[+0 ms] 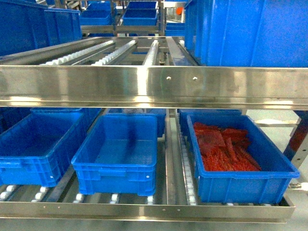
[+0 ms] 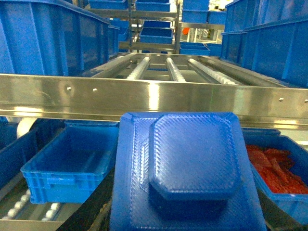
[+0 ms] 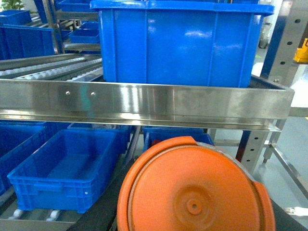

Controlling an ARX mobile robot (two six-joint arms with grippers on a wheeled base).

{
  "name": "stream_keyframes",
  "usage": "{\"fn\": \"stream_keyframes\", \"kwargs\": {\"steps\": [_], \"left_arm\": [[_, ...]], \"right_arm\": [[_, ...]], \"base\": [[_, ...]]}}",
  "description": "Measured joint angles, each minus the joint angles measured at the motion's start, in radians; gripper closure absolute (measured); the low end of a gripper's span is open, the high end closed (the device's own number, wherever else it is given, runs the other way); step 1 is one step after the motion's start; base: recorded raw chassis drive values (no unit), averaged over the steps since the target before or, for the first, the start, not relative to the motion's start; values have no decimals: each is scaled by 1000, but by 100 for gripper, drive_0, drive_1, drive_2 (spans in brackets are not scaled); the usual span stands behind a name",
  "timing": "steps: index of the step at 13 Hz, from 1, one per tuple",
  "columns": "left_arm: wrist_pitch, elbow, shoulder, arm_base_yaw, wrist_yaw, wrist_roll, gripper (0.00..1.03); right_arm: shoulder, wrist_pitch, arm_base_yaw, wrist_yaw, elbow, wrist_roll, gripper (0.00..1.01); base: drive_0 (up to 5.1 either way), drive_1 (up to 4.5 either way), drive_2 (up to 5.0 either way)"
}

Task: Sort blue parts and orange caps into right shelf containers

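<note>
From my wrist cameras, the left tool grips a blue part (image 2: 192, 168) and the right tool grips an orange cap (image 3: 192, 187), both facing the shelf (image 1: 154, 86).

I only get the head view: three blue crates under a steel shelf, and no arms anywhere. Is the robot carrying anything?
Observer: Yes. The left wrist view shows a blue part held in the left pincer, close to the camera.
Visitor: And the other arm?
Observer: The right pincer carries a round orange cap.
Visitor: What's that blue wall at my top right?
Observer: The right wrist view shows it whole: a deep crate with a thick rim, standing on the upper shelf. Its inside is hidden.
</note>
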State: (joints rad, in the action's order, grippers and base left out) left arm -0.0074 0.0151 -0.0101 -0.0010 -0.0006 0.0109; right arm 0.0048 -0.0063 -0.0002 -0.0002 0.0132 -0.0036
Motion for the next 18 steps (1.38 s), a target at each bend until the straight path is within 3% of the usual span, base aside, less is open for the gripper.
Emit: {"fn": "stream_keyframes", "kwargs": {"steps": [14, 18], "left_arm": [[1, 0, 0, 0, 0, 0, 59], [2, 0, 0, 0, -1, 0, 59]], "right_arm": [[0, 0, 0, 0, 0, 0, 56], [0, -1, 0, -3, 0, 0, 56]], "base": [[-485, 256, 256], [0, 0, 0]]}}
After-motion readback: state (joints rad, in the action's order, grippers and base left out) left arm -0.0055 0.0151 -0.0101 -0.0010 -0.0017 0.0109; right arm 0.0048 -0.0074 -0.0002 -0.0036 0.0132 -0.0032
